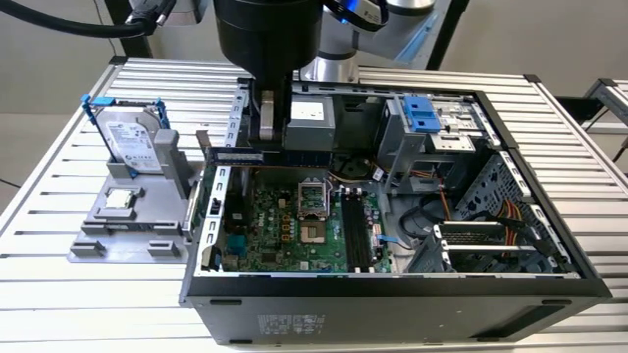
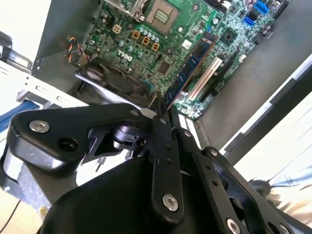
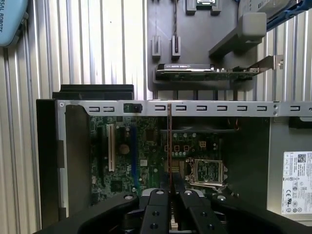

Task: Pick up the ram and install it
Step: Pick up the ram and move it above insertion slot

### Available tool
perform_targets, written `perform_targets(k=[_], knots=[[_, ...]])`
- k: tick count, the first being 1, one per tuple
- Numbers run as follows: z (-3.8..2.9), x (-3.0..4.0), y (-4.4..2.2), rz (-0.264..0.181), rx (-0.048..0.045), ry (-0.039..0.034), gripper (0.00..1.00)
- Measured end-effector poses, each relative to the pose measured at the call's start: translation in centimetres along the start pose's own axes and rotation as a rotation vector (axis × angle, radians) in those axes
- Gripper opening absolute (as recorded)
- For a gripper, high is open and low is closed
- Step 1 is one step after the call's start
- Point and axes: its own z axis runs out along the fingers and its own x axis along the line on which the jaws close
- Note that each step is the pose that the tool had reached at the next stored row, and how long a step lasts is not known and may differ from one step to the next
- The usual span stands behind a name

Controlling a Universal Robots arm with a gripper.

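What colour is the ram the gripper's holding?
Blue with dark chips; the ram shows best in the second wrist view.

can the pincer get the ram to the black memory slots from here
Probably yes: the pincer, shut on the ram, hangs above the open case, and nothing covers the black memory slots, though the ram looks crosswise to them.

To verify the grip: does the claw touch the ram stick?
Touching. In the second wrist view the claw pinches the ram stick, with no gap.
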Motion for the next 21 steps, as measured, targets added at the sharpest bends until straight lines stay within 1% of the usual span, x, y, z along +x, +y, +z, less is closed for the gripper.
perform_targets(k=[7,17,21], knots=[[0.0,-0.02,-0.78,0.0,0.0,0.0,0.0],[0.0,-0.03,-0.99,0.0,0.0,0.0,0.0],[0.01,-0.04,-1.28,0.0,-0.0002,0.0001,0.0]])
